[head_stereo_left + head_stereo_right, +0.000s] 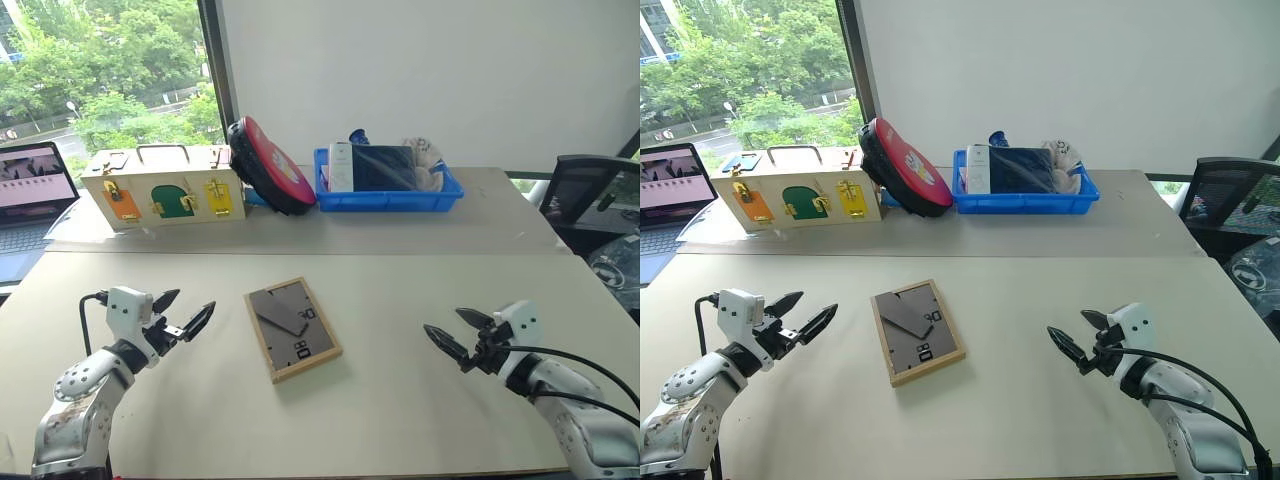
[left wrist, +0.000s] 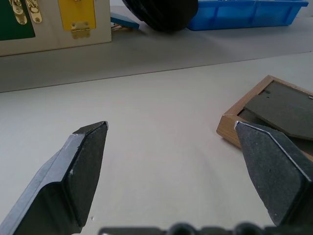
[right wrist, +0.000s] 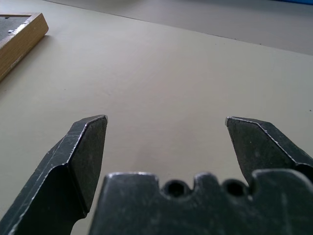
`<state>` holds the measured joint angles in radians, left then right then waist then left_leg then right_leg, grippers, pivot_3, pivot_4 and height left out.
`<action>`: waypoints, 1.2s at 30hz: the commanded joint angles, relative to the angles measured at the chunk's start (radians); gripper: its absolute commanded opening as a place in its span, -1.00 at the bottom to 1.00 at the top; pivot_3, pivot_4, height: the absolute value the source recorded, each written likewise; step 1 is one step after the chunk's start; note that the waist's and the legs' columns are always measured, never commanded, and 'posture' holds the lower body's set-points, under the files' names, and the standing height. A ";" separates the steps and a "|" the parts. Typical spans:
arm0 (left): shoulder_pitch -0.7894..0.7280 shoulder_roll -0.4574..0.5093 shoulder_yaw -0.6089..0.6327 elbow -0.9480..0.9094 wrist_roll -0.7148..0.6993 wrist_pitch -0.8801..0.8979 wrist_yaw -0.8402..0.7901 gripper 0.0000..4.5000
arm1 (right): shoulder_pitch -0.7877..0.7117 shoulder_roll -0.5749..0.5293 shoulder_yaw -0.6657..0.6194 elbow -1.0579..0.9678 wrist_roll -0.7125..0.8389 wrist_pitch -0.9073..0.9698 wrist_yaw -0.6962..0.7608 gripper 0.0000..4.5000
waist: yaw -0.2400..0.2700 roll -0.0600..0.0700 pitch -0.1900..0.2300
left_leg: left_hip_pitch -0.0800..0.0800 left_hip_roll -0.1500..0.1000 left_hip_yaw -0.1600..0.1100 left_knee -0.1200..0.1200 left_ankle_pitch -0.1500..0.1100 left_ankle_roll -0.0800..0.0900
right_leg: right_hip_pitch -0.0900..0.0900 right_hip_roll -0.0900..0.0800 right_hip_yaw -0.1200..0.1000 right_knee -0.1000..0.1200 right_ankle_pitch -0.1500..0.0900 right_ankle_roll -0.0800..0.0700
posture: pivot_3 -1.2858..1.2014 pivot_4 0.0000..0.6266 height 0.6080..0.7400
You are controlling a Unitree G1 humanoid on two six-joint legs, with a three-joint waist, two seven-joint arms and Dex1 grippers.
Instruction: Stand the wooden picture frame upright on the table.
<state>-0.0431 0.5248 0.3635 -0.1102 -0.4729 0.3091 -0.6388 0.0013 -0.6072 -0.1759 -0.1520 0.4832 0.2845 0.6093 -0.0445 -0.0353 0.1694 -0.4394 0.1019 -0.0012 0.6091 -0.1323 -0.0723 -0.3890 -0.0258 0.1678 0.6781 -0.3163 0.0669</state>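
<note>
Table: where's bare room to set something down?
Free: the table between the wooden picture frame and each open end effector, left and right. Crowded: far edge, with latch box, red disc and blue bin.

An office-like test room: a wide beige bench [image 1: 420, 300] against a plain white wall [image 1: 420, 70], an open laptop [image 1: 30, 195] at far left, a black mesh office chair [image 1: 590, 200] at right, a large window [image 1: 100, 70] onto trees upper left.

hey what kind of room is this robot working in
Probably an office or lab workspace. A big beige table sits by a window with trees outside, an open laptop at its far left edge, and a black office chair to the right.
</note>
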 commanded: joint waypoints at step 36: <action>-0.192 0.146 -0.403 -0.032 0.145 0.325 -0.057 -0.95 | -0.822 0.168 0.478 0.714 -0.411 -0.178 0.378 -0.67 | 0.004 0.000 0.000 | -0.005 0.000 0.000 -0.003 -0.001 0.000 | -0.005 0.000 -0.001 -0.001 0.002 -0.004 | 0.03 -0.52 0.68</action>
<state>-0.2434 0.6805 0.0163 -0.1185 -0.3581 0.6246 -0.7053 -0.8103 -0.4452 0.3026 0.5703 0.0879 0.1434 0.9800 -0.0408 -0.0349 0.1695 -0.4439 0.1019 -0.0011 0.6068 -0.1329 -0.0724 -0.3936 -0.0257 0.1672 0.6772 -0.3147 0.0629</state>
